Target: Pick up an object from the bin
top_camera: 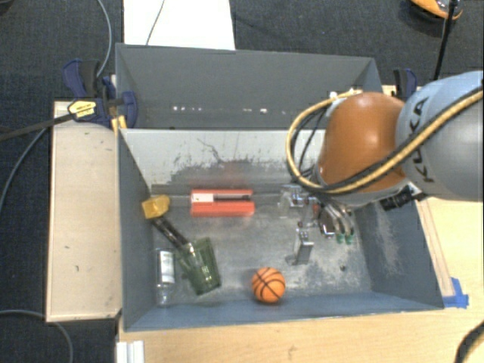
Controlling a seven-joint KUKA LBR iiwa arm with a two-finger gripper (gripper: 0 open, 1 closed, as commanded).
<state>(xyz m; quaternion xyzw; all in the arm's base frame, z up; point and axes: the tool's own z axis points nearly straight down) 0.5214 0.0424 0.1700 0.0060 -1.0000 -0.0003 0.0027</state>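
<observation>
Camera view, from the near wall of the grey bin [249,308] inward. Closest in: a small orange ball [268,285] with dark seams, resting on the floor just inside that wall, a little right of the middle. To its left and apart from it: a green see-through cup [201,266], lying tilted, with a clear little bottle [165,268] just beside it toward the near left corner. Next in depth, right of the middle: the gripper [304,246], hanging over bare scuffed floor, beyond the ball and slightly to its right, near it but not touching it or any other thing. Whether released or clenched: cannot tell from this angle. Further in on the left: a dark-handled tool [172,233] with a yellow head, running slantwise from the cup up toward the left wall. Beyond that, at the foot of the far slope: a flat red block [221,203], lying crosswise, apart from the rest. Farthest and highest, on the right: the orange wrist cover [363,146] ringed by looping cables [299,153], then the grey arm [446,142] leading off to the right.
</observation>
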